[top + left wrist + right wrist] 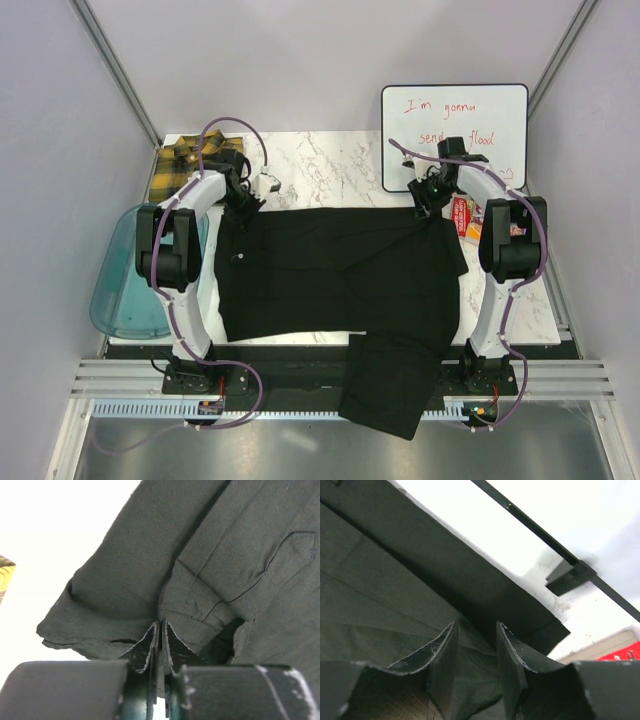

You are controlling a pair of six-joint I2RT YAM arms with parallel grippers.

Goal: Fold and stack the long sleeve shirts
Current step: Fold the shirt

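Left arm (200, 195) outstretched over black shirt (340, 275)

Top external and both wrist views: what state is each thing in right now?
black shirt: spread flat on the table, one sleeve hanging over the near edge.
plaid shirt: folded at the far left corner, not held.
blue tub: open, no lid, at the left edge.
left pincer: shut on the black shirt's far edge.
right pincer: open over the black shirt.
whiteboard: written on in red.
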